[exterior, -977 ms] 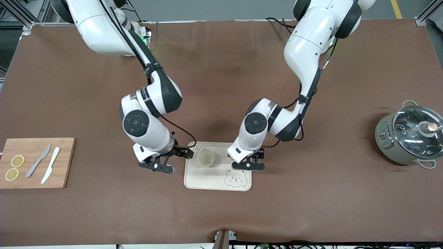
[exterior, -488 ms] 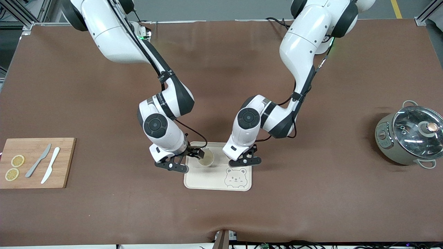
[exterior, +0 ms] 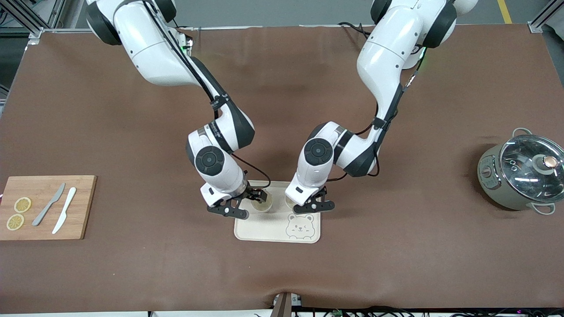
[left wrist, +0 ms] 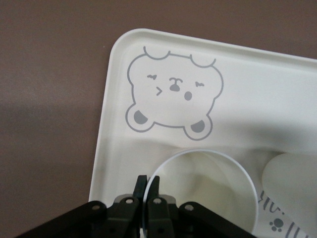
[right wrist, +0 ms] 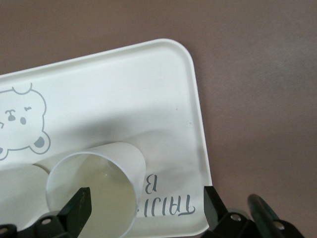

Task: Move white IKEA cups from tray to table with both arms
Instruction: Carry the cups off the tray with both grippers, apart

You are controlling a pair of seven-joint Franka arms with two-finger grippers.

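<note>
Two white cups stand side by side on the cream bear tray [exterior: 269, 231]. My left gripper [exterior: 308, 203] is down over the cup [exterior: 288, 202] toward the left arm's end, which it mostly hides. In the left wrist view this gripper [left wrist: 147, 184] is shut on that cup's [left wrist: 208, 191] thin rim, one finger inside and one outside. My right gripper [exterior: 250, 204] is at the other cup [exterior: 261, 205]. In the right wrist view it [right wrist: 146, 203] is open, its fingers straddling that cup's [right wrist: 99, 191] wall without touching it.
A wooden cutting board [exterior: 81, 207] with two lemon slices [exterior: 18, 213] and two knives [exterior: 57, 210] lies toward the right arm's end. A grey pot with a glass lid [exterior: 522, 174] stands toward the left arm's end. Brown mat surrounds the tray.
My right arm has come down and a little inward until its open gripper is at its cup. My left gripper has shut on its cup's rim and shifted slightly toward the other cup.
</note>
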